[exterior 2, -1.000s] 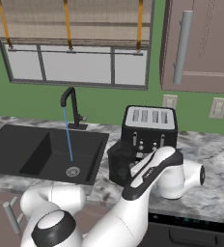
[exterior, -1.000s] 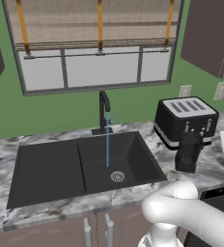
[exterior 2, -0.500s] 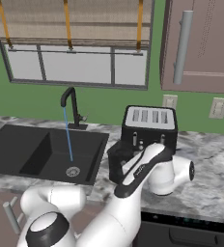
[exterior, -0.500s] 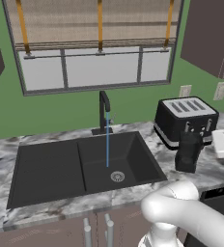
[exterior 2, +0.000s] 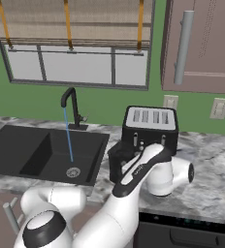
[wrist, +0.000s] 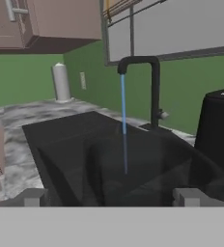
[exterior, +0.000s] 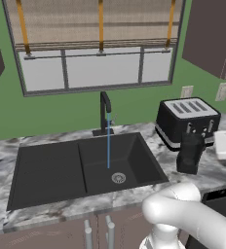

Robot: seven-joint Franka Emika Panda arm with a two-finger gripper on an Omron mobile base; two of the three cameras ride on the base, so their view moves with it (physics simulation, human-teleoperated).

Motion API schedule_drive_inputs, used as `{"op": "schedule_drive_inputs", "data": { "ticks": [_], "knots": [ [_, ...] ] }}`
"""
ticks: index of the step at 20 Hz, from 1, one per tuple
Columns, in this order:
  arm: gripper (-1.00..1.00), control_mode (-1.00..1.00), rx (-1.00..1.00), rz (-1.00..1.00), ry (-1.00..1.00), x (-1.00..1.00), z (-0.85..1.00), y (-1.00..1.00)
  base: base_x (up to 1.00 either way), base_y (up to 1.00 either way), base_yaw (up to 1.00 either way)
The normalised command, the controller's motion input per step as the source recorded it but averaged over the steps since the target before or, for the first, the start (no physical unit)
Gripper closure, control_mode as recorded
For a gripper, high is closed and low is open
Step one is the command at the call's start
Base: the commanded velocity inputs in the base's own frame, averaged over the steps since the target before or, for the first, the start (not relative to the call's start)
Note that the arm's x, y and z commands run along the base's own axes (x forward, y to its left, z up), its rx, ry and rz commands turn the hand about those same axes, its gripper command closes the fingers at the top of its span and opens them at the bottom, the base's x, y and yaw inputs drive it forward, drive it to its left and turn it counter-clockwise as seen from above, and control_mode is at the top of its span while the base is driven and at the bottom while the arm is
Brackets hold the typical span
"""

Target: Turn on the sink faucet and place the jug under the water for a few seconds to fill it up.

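Observation:
Water [exterior: 108,151] runs in a thin blue stream from the black sink faucet [exterior: 105,112] into the right basin of the black sink [exterior: 47,170], near the silver drain. The dark jug [exterior: 189,153] stands upright on the counter right of the sink, in front of the toaster. My gripper [exterior: 217,144] comes at the jug from its right at mid height, open. From the right base the hand [exterior 2: 130,168] hides part of the jug [exterior 2: 117,162]. In the hand view the fingertips [wrist: 34,198] stand wide apart, with a close dark shape between them that looks like the jug; no touch shows.
A black toaster [exterior: 188,119] stands right behind the jug against the green wall. A dark appliance sits under the counter's right front. A pale cylinder [wrist: 61,82] stands on the counter beyond the sink. Wall cabinets [exterior 2: 201,43] hang above.
My hand has crept a little leftward toward the jug. The jug has not moved and the water keeps running.

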Motion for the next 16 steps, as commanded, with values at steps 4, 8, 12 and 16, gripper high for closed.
{"op": "schedule_drive_inputs", "data": {
  "ticks": [4, 8, 12, 16],
  "knots": [
    [-1.0, -1.0, 0.0, 0.0, -0.05, -0.03, 0.0, -0.43, 0.0, 0.0, 0.0],
    [-1.0, -1.0, 0.0, 0.0, -0.03, 0.0, 0.0, -0.52, 0.0, 0.0, 0.0],
    [-1.0, -1.0, 0.0, 0.03, -0.01, 0.08, 0.0, -0.4, 0.0, 0.0, 0.0],
    [-1.0, -1.0, 0.0, 0.06, 0.0, 0.41, 0.0, -0.06, 0.0, 0.0, 0.0]
  ]
}}
